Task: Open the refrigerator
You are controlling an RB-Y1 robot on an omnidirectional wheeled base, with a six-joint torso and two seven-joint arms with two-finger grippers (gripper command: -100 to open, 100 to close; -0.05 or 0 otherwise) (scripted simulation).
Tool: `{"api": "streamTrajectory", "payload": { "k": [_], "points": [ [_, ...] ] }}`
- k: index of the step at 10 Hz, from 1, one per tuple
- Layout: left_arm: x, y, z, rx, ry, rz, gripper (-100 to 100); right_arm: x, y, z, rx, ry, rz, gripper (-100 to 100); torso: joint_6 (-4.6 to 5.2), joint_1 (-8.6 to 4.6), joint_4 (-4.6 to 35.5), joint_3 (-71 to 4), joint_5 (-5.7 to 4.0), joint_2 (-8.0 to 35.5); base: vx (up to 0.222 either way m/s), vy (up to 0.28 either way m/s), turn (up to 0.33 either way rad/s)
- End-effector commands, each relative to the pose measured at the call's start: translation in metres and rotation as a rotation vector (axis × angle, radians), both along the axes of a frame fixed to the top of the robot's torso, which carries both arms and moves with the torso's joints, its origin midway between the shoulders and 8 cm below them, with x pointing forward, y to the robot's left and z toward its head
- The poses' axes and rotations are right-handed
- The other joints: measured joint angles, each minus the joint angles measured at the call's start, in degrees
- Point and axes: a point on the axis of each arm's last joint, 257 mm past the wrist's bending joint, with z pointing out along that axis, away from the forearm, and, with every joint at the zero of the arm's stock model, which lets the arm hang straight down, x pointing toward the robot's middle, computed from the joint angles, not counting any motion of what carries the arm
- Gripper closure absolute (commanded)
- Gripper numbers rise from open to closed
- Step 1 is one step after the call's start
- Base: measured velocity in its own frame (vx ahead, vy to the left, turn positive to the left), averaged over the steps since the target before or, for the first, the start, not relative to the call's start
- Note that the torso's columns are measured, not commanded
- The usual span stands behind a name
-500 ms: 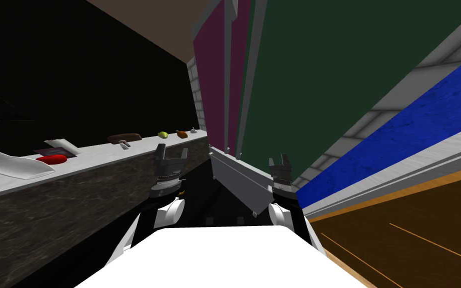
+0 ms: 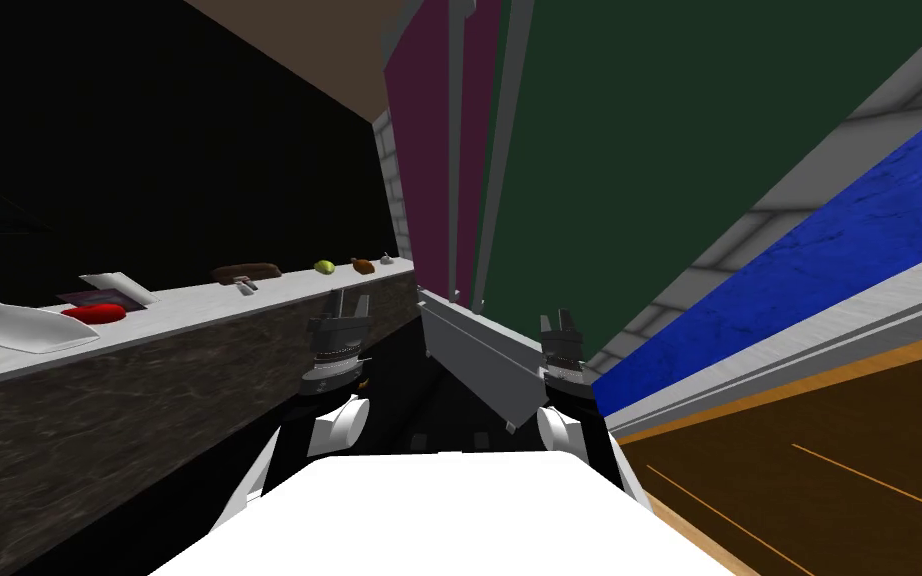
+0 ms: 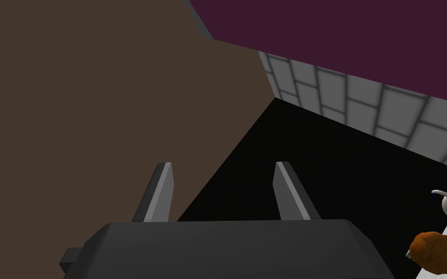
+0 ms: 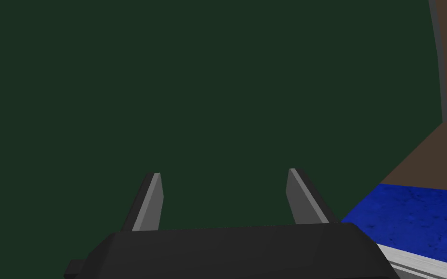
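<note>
The fridge (image 2: 439, 150), that tall maroon unit, sits at 12 o'clock and looks closed, so nothing's really done yet. The counter (image 2: 279, 291) runs off at 9. Meanwhile the left gripper (image 2: 349, 305) and right gripper (image 2: 559, 322) hang spread wide, empty, no handle grabbed.

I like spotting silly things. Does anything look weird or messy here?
Nothing is spilled or broken, and the white counter looks tidy. One odd thing: behind the counter is a pure black area where nothing is drawn. The left tool and right tool are open and empty.
</note>
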Motion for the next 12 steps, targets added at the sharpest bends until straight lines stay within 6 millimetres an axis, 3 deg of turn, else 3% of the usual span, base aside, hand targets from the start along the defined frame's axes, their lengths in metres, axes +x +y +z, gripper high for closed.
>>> {"api": "streamTrajectory", "payload": {
  "k": [1, 4, 5, 7, 12],
  "points": [
    [0.000, 0.000, 0.000, 0.000, 0.000, 0.000, 0, 0.000, 0.000, 0.000, 0.000, 0.000, 0.000, 0, 0.00, 0.00, 4.23, -8.44, 0.00, 4.24, 0.000, 0.000, 0.000],
    [0.000, 0.000, 0.000, 0.000, 0.000, 0.000, 0, 0.000, 0.000, 0.000, 0.000, 0.000, 0.000, 0, 0.00, 0.00, 16.92, -33.81, 0.00, 16.93, 0.000, 0.000, 0.000],
    [0.000, 0.000, 0.000, 0.000, 0.000, 0.000, 0, 0.001, 0.002, 0.001, -0.043, 0.003, 0.000, -100, 0.00, 0.00, 21.14, -42.27, 0.00, 21.16, 0.011, 0.011, -0.041],
    [0.000, 0.000, 0.000, 0.000, 0.001, 0.000, 0, 0.004, 0.006, 0.003, -0.126, 0.005, -0.010, -100, 0.00, 0.08, 23.59, -47.34, 0.02, 23.62, 0.012, 0.037, -0.057],
    [0.000, 0.000, 0.000, 0.000, 0.001, 0.000, 0, 0.009, 0.010, 0.007, -0.290, -0.005, -0.063, -100, 0.01, -0.04, 23.83, -47.64, -0.01, 23.85, 0.023, 0.051, -0.068]
  ]
}}
